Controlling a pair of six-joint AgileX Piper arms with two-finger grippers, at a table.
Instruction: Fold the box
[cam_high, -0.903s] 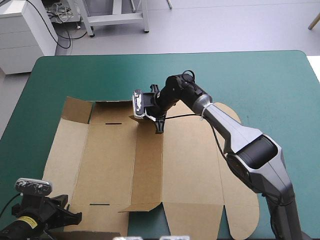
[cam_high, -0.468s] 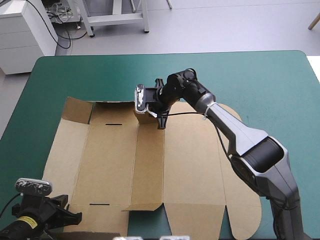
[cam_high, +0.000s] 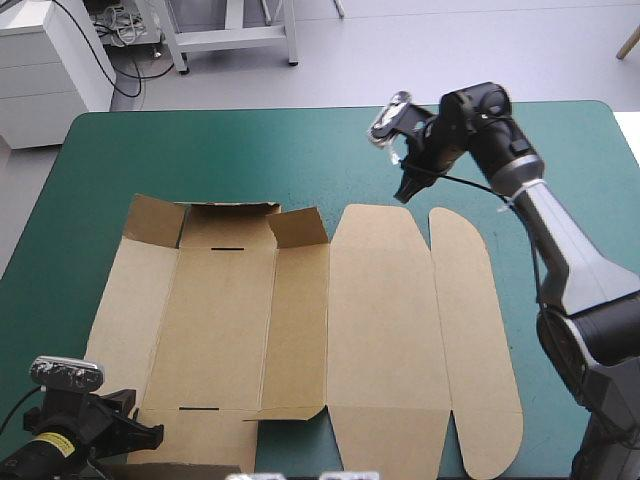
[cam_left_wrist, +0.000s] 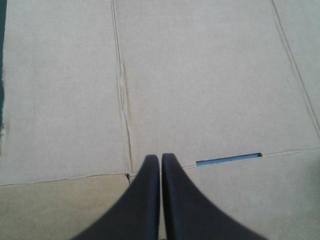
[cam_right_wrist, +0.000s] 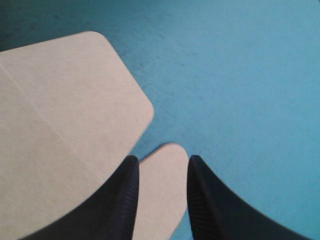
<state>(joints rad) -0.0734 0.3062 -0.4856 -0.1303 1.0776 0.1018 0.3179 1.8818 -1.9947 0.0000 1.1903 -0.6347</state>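
The box (cam_high: 300, 330), a cut sheet of brown corrugated board, lies spread open on the teal-green counter (cam_high: 200, 150), covering its left and middle part and reaching the near edge. Most panels lie flat. Along the far edge of the left panels three short brown flaps (cam_high: 297, 226) stand tilted up. At the sheet's right side a long narrow brown flap with rounded ends (cam_high: 470, 330) lies flat beside a wide panel with cut corners.

The right end effector (cam_high: 404, 191) hangs over the bare cover just beyond the box's far edge, apart from the board. Its black fingers (cam_right_wrist: 127, 190) stand a little apart with nothing between them, and in the right wrist view the rounded tip of the narrow flap shows in the gap below.

The left end effector (cam_left_wrist: 160, 159) is at the near left corner of the sheet, over the board. Its two fingers are pressed together into one point, holding nothing, and ahead of them run pressed creases (cam_left_wrist: 122, 95) and a thin cut slot (cam_left_wrist: 229, 159)
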